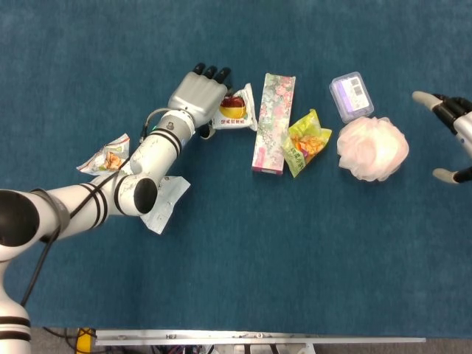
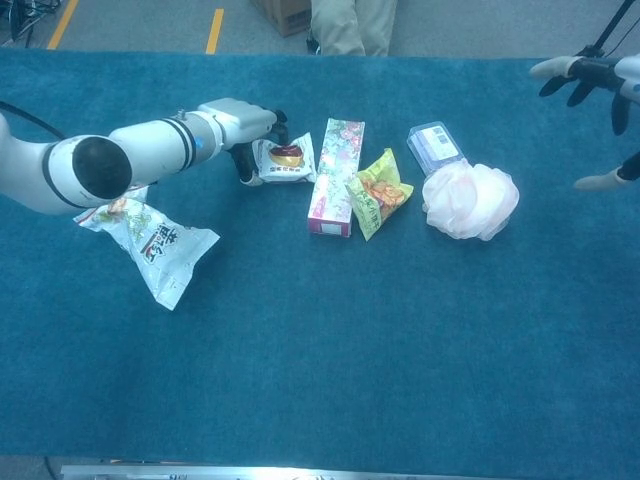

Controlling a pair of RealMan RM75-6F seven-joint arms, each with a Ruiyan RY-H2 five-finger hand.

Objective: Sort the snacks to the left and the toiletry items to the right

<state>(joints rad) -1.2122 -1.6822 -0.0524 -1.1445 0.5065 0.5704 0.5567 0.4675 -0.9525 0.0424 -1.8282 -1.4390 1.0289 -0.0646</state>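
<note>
My left hand (image 1: 198,94) (image 2: 238,118) grips a white snack packet with a red and yellow picture (image 1: 236,110) (image 2: 284,160), fingers over its far edge and thumb under its left side. The packet looks crumpled and tilted. To its right lie a long floral box (image 1: 273,122) (image 2: 335,175), a yellow-green snack bag (image 1: 308,142) (image 2: 378,193), a clear case with a purple lid (image 1: 352,96) (image 2: 434,146) and a pink bath pouf (image 1: 372,147) (image 2: 468,200). My right hand (image 1: 457,125) (image 2: 600,72) hovers open at the right edge, apart from the pouf.
A silver snack bag (image 1: 164,203) (image 2: 155,245) with an orange-printed end lies on the left, partly under my left forearm. Blue cloth (image 1: 295,258) covers the table. A person's legs (image 2: 350,25) stand beyond the far edge.
</note>
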